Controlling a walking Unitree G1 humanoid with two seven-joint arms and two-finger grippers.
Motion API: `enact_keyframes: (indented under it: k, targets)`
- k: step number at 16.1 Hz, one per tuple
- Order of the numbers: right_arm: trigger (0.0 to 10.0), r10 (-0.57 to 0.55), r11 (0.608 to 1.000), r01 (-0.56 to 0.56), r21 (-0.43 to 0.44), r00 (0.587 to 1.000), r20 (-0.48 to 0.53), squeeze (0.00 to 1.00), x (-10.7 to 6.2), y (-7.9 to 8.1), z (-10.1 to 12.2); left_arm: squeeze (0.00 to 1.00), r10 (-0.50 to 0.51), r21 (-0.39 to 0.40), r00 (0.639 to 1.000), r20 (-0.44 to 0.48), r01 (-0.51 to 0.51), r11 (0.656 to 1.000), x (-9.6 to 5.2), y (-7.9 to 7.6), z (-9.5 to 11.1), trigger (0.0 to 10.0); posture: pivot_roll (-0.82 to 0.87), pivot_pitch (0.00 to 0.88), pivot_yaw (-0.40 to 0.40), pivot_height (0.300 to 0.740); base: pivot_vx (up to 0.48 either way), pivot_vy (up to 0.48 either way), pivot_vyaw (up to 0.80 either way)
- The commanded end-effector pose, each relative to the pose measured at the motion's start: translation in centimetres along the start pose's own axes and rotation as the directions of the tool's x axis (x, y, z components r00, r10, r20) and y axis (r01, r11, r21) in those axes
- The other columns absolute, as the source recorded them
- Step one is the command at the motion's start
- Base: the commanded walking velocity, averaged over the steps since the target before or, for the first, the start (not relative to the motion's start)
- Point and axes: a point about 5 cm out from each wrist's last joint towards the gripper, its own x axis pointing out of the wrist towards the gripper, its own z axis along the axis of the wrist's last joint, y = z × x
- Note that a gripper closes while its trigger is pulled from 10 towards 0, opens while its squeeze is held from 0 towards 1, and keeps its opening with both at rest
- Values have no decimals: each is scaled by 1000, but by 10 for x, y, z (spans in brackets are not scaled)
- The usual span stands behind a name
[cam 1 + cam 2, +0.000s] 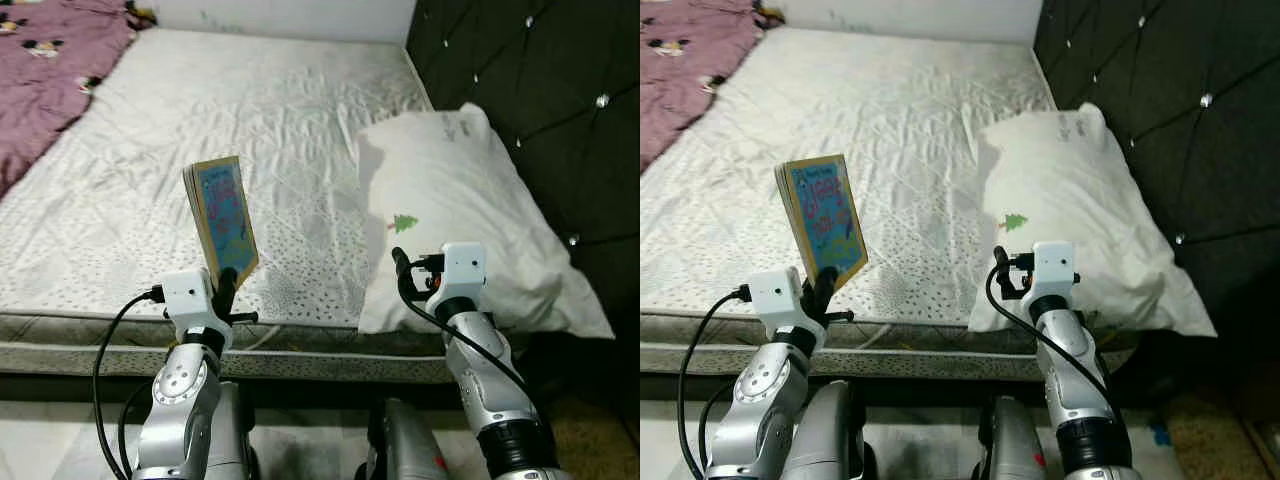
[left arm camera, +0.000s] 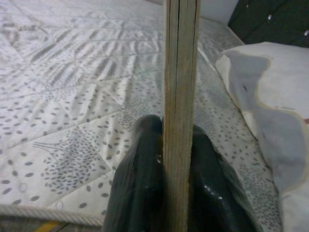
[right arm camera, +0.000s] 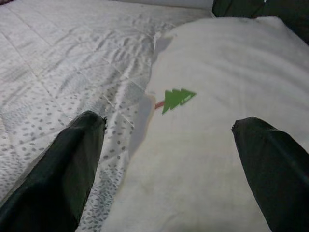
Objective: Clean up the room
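**Book held up at the foot of the bed**

We take the bed [image 1: 250,130], with its white quilted mattress, as our landmark. On its far left corner we see a purple blanket [image 1: 45,70] bunched up and reaching the mattress edge.

At the near edge of the bed, towards its left side, our left gripper [image 1: 226,285] is raised just above the mattress border. Its two black fingers [image 2: 140,188] are clamped on the lower edge of a book [image 1: 222,215], one finger on each cover, as the left wrist view makes plain. The book stands nearly upright over the near edge of the bed, tilted a little, its colourful blue cover turned towards the right side of the bed and its tan page block facing us. It touches nothing but the fingers.

Further right, still at the near edge of the bed, our right gripper [image 3: 169,164] hovers with its fingers spread wide and nothing between them. Just beyond it a white pillow [image 1: 460,210] lies on the right side of the bed, its near end hanging slightly over the mattress edge. A small green tree print [image 3: 177,98] marks the pillow cover near the side that faces the middle of the bed.

Along the right side of the bed, behind the pillow, rises a dark tufted headboard [image 1: 540,90] with shiny buttons
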Motion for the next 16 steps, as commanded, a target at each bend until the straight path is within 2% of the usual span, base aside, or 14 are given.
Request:
enact_keyframes:
  k: [1,4,6,9,11,12,14,15,16]
  targets:
    - [10000,9,1000,-9,-1,1000,-5,0,0,0,-1,0,-1,14,999,48,1,1000,3,-2,9,10000,-22,140,-45,548,0,0,0]
    - [10000,11,1000,-11,-2,1000,-7,0,0,1,-1,0,-13,16,998,57,12,1000,4,-3,10,10000,-22,140,-45,508,0,0,0]
    - [10000,8,1000,-8,-2,1000,-11,0,0,0,-1,0,-21,1,998,56,21,1000,6,-4,11,10000,-24,140,-47,498,0,0,0]
    - [10000,11,1000,-11,0,1000,-11,0,0,0,-1,0,-77,-144,985,155,100,984,10,-9,30,10000,-24,141,-49,498,0,0,0]
    - [10000,19,1000,-19,3,1000,-12,0,1,1,-2,0,-69,-293,986,152,112,950,19,-14,33,10000,-22,140,-52,498,0,0,0]
    - [10000,20,1000,-20,3,1000,-11,0,1,1,-1,0,-71,-318,986,149,116,941,21,-16,34,10000,-22,140,-52,498,0,0,0]
    - [10000,18,1000,-18,6,1000,-9,0,0,0,-1,0,-82,-447,988,130,132,884,27,-18,33,10000,-29,140,-50,498,0,0,0]
    - [10000,17,1000,-17,7,1000,-9,0,-1,0,-1,0,-94,-528,986,134,152,836,30,-19,34,10000,-31,141,-50,498,0,0,0]
    - [10000,18,1000,-17,7,1000,-9,0,-1,0,-1,0,-103,-549,984,143,165,820,31,-20,36,10000,-33,141,-50,498,0,0,0]
